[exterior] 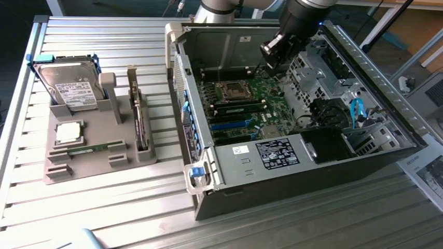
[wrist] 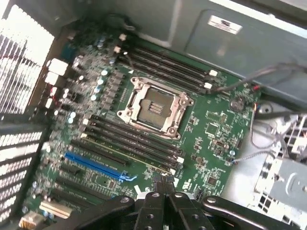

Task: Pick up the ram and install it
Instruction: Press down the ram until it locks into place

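Observation:
The ram [exterior: 86, 149], a slim green strip, lies in a slot of the grey holder tray [exterior: 83, 168] at the exterior view's left, far from the arm. My gripper [exterior: 271, 61] hangs inside the open computer case [exterior: 291, 155], above the green motherboard [wrist: 211, 143]. In the wrist view its black fingers [wrist: 154, 206] are pressed together with nothing between them, so the gripper [wrist: 164, 189] is shut and empty. Under it are the empty processor socket [wrist: 156, 105] and rows of black memory slots [wrist: 129, 139] on both sides of the socket.
The holder tray also carries a hard drive [exterior: 69, 88], a square silver processor [exterior: 68, 133] and a dark expansion card [exterior: 141, 129] standing on edge. Inside the case are the drive cage [exterior: 318, 78], cables [exterior: 356, 111] and a blue card slot [wrist: 96, 165]. The case walls stand close around the arm.

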Action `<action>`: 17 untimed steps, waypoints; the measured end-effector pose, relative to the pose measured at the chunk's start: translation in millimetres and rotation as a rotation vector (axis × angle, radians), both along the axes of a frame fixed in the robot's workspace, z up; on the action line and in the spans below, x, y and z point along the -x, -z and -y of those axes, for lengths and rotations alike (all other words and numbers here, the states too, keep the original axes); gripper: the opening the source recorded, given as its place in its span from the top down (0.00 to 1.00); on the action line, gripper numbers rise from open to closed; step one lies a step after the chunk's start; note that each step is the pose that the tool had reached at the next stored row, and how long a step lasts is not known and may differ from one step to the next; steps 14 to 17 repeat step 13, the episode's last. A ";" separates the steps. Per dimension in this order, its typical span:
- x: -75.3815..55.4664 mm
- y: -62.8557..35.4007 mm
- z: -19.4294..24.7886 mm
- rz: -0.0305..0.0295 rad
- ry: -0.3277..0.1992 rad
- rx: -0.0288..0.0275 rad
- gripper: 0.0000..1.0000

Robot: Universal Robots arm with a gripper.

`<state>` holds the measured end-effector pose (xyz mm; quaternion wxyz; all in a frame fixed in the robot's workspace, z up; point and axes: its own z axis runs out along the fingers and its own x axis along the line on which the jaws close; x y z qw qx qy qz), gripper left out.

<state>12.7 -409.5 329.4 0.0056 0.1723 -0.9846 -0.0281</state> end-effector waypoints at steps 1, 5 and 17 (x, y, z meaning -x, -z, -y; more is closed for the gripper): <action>0.0 0.1 0.0 0.0000 0.022 0.0000 0.90; 0.0 0.3 0.0 0.0000 0.131 0.0002 0.90; 0.0 0.6 0.0 0.0000 0.271 0.0002 0.90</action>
